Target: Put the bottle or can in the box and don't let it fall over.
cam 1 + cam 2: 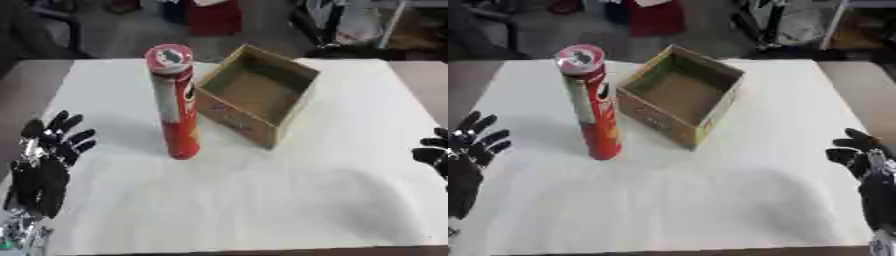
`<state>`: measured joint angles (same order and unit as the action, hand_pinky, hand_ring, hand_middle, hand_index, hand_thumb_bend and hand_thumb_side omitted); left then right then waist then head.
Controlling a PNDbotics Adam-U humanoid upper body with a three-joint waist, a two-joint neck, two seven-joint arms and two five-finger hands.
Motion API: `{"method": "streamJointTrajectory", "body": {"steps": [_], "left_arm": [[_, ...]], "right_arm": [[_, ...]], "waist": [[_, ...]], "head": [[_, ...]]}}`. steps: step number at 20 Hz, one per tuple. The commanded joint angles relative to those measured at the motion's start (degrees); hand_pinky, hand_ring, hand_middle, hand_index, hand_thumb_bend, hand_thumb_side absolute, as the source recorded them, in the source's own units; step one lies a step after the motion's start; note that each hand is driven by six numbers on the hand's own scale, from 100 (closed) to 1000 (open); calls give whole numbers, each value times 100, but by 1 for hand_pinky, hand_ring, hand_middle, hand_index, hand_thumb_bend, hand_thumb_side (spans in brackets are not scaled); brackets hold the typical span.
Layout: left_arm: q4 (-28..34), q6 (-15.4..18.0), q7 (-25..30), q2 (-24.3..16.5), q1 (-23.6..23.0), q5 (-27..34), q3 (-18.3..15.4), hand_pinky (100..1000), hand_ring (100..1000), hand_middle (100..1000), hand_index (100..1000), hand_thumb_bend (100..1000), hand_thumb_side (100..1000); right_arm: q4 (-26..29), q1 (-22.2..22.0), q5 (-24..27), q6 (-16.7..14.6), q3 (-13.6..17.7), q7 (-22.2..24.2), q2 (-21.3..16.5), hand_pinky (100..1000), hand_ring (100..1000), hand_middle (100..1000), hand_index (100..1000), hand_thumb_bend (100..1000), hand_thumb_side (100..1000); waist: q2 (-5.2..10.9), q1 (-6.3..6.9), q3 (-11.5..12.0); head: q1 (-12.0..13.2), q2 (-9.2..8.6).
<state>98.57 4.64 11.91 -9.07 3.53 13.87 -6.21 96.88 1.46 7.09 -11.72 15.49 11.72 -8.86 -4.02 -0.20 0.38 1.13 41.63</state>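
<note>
At the far left I see my left hand (48,160) resting low on the white table (262,200), fingers spread wide and pointing forward and to the right, holding nothing. Right of it the tall red can (175,105) stands upright on the table, just beside the open cardboard box (254,95) and outside it. At the right edge my right hand (868,170) sits low with its fingers relaxed and apart, also empty, well apart from the box.
</note>
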Motion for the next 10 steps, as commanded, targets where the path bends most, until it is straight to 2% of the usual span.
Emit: {"method": "streamJointTrajectory", "body": {"steps": [1, 10], "left_arm": [[117, 10, 20, -64, 57, 6, 2, 860, 828, 900, 1000, 319, 1000], [120, 11, 24, -66, 62, 3, 4, 860, 830, 901, 1000, 318, 1000]], "right_arm": [[101, 50, 21, -14, 13, 8, -78, 730, 664, 651, 816, 100, 842], [99, 53, 22, -19, 13, 13, -80, 730, 664, 651, 817, 100, 842]], "waist": [[76, -9, 7], [76, -10, 6]], "head": [[9, -59], [12, -65]]}}
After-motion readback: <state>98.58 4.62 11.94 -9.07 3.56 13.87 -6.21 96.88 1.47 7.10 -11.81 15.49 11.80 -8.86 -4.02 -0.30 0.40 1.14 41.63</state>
